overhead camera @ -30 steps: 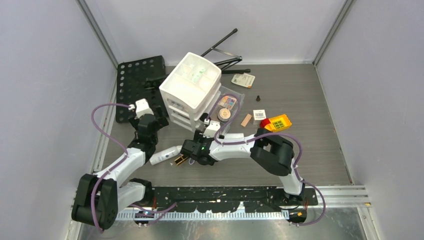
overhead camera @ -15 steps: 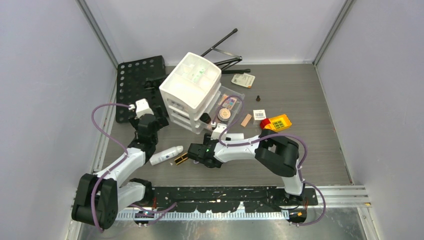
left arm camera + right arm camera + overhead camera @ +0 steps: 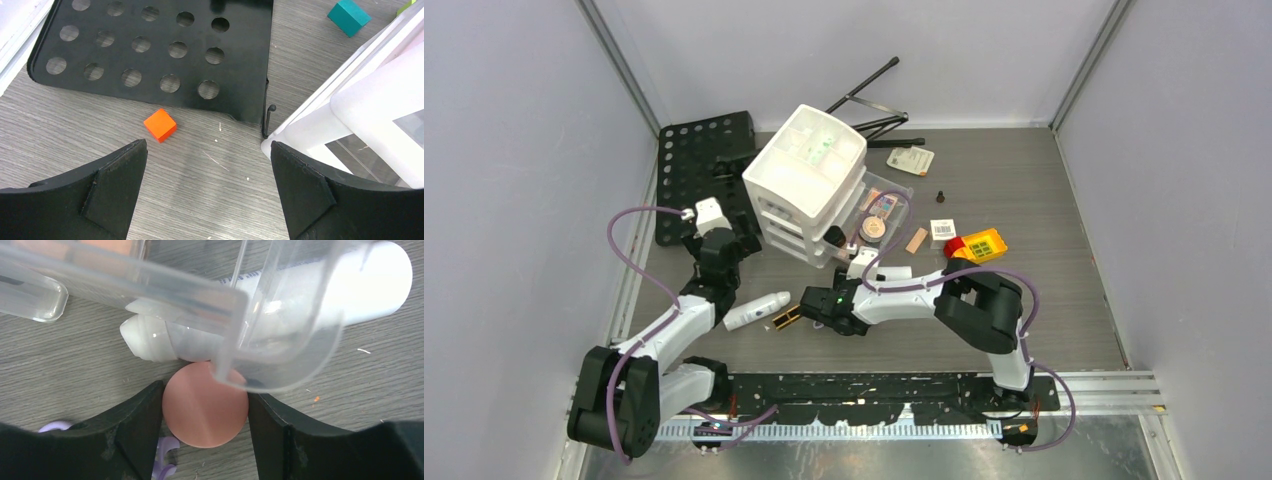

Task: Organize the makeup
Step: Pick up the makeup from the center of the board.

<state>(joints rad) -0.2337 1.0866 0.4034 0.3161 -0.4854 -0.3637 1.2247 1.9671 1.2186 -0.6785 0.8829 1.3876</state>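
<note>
My right gripper [image 3: 205, 401] is shut on a round pink compact [image 3: 205, 412], one finger against each side, low over the table. Just beyond it lies a white bottle [image 3: 360, 285], partly behind a clear plastic container [image 3: 280, 355]. In the top view the right gripper [image 3: 812, 305] sits next to the white bottle [image 3: 756, 311] and a black-gold lipstick [image 3: 786, 320]. An eyeshadow palette [image 3: 881, 205] and a round compact [image 3: 874, 228] lie in a clear drawer by the white organizer [image 3: 809, 175]. My left gripper [image 3: 207, 152] [image 3: 721, 240] is open and empty, left of the organizer.
An orange cube [image 3: 160, 125] lies ahead of the left gripper, by a black perforated plate [image 3: 150, 50]. A teal cube [image 3: 349, 17] lies behind the organizer [image 3: 360, 105]. A tan block [image 3: 917, 240], a white box [image 3: 942, 229] and a red-and-yellow block [image 3: 976, 245] lie right of the drawer.
My right gripper has shifted a little to the right and toward the near edge, then held still. The left arm has not moved.
</note>
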